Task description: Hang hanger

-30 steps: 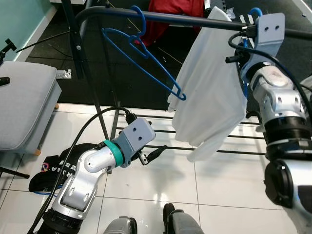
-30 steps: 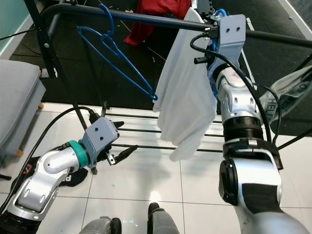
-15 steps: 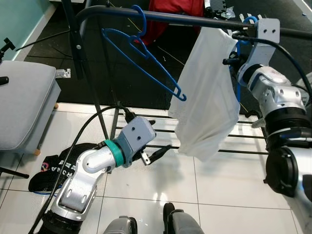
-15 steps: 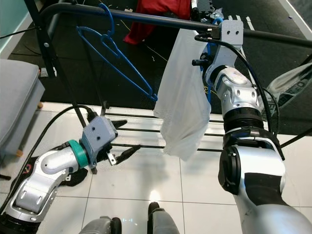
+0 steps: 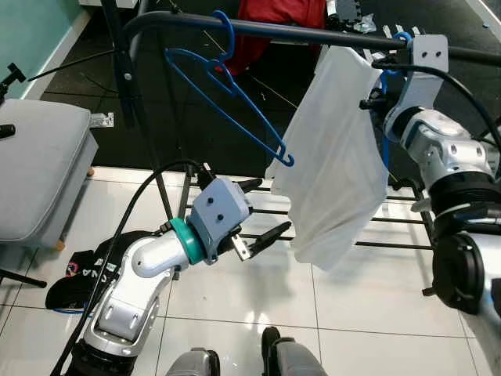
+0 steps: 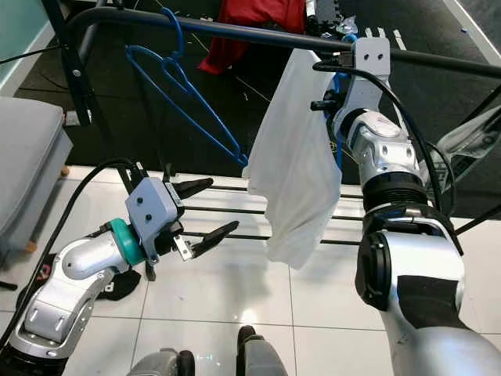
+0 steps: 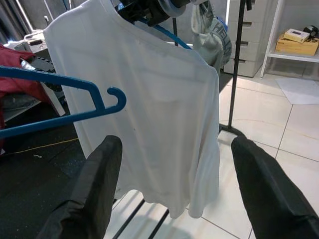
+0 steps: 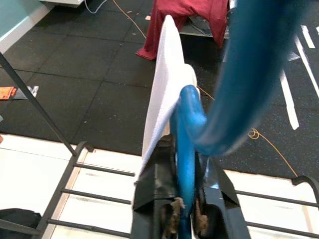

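Since 1 second ago, the left gripper has been raised and swung toward the white T-shirt, and the garment has swayed and turned under the rail. Nearest the robot, that gripper is held low over the white tiled floor with its 2 black fingers spread wide and nothing between them; in its wrist view the shirt hangs just beyond the fingertips. Farther off, an empty blue plastic hanger is hooked over the black metal clothes rail and tilts down to the right, its lower tip close to the shirt's edge. At the rail, the right gripper is clamped on the blue hanger that carries the shirt, whose hook curves up at rail height. Whether the hook is already seated over the bar cannot be told. The hanging step appears to be in hand; next, the hook would need settling on the rail before the right fingers release. Beyond, a red cloth hangs draped over a low piece of furniture.
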{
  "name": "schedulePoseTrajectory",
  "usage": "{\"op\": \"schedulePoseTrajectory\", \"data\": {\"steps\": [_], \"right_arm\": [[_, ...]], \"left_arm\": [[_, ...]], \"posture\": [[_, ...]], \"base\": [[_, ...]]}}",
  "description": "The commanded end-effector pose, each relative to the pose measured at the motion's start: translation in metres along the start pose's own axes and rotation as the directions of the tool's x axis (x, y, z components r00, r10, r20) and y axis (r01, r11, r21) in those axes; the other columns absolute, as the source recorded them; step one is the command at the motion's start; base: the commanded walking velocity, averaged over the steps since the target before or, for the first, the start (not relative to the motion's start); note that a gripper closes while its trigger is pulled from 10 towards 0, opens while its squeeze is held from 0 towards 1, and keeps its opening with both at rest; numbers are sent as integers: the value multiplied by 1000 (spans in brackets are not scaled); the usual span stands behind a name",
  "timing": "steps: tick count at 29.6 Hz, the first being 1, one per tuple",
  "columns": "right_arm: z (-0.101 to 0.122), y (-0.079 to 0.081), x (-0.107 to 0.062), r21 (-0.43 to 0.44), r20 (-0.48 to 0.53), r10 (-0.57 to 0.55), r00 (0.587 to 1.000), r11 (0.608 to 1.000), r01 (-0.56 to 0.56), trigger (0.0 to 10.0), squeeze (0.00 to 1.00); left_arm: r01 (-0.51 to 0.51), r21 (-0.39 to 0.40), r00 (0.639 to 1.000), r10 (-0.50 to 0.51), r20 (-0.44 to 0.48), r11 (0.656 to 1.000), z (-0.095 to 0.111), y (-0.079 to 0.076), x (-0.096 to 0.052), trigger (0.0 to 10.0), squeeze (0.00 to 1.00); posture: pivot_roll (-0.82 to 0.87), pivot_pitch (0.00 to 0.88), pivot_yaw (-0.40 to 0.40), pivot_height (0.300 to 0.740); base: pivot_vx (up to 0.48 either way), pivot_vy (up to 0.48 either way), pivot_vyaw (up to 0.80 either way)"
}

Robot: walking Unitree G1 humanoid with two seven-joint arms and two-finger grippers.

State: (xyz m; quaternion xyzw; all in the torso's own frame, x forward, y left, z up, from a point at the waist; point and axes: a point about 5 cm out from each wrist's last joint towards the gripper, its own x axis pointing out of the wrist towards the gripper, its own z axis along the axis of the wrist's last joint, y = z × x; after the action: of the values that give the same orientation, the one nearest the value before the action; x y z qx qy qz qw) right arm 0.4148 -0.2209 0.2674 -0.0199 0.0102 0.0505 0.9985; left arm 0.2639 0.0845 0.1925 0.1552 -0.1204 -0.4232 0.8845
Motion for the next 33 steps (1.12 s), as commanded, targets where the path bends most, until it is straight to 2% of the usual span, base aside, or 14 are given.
{"op": "schedulePoseTrajectory", "data": {"steps": [1,8,9,13,14,19,20,26,28,30,32,33], "right_arm": [[-2,-3,0,-11,-11,-7,1000,1000,7,10000,1000],[4,-3,0,-55,30,-35,999,998,36,10000,1000],[6,-3,0,-63,40,-39,998,997,41,10000,0],[10,1,1,-87,61,-29,998,996,35,10000,0],[10,3,1,-102,65,-22,998,994,29,10000,1000],[10,8,1,-137,76,-22,997,990,32,10000,1000],[10,11,0,-153,95,-31,995,987,45,10000,0],[10,16,-3,-162,127,-40,991,985,61,10000,0],[11,25,-10,-164,186,-36,982,984,67,10000,0],[11,25,-10,-164,186,-36,982,984,67,10000,0],[8,36,-21,-162,237,-26,971,985,66,10000,0],[8,36,-21,-162,237,-26,971,985,66,10000,0]], "left_arm": [[12,0,1000,-12,4,1000,0,-2,0,10000,0],[11,2,1000,-11,3,1000,-1,-1,-1,10000,0],[11,3,1000,-11,2,1000,-1,-1,-1,10000,0],[8,8,1000,-8,-3,1000,-1,0,-2,10000,0],[8,11,1000,-8,-6,1000,-1,1,-2,10000,0],[8,15,1000,-8,-9,1000,-1,1,-3,10000,0],[9,20,1000,-9,-12,1000,-1,1,-3,10000,0],[10,24,1000,-10,-16,1000,0,2,-5,10000,0],[14,22,1000,-13,-17,1000,1,2,-7,10000,0],[14,22,1000,-13,-17,1000,1,2,-7,10000,0],[17,20,1000,-17,-16,1000,2,2,-9,10000,0],[17,20,1000,-17,-16,1000,2,2,-9,10000,0]], "posture": [[-25,111,-6,740],[-25,116,-4,740],[-24,116,-4,740],[-24,121,-5,740],[-21,126,-5,740],[-18,129,-4,740],[-18,130,-4,740],[-14,138,2,740],[-20,146,15,740],[-20,146,15,740],[-23,151,20,740],[-23,151,20,740]], "base": [[0,0,0],[0,0,0],[0,0,0],[0,0,0],[0,0,0],[0,0,0],[0,0,0],[0,0,0],[0,0,0],[0,0,0],[0,0,0],[0,0,0]]}}
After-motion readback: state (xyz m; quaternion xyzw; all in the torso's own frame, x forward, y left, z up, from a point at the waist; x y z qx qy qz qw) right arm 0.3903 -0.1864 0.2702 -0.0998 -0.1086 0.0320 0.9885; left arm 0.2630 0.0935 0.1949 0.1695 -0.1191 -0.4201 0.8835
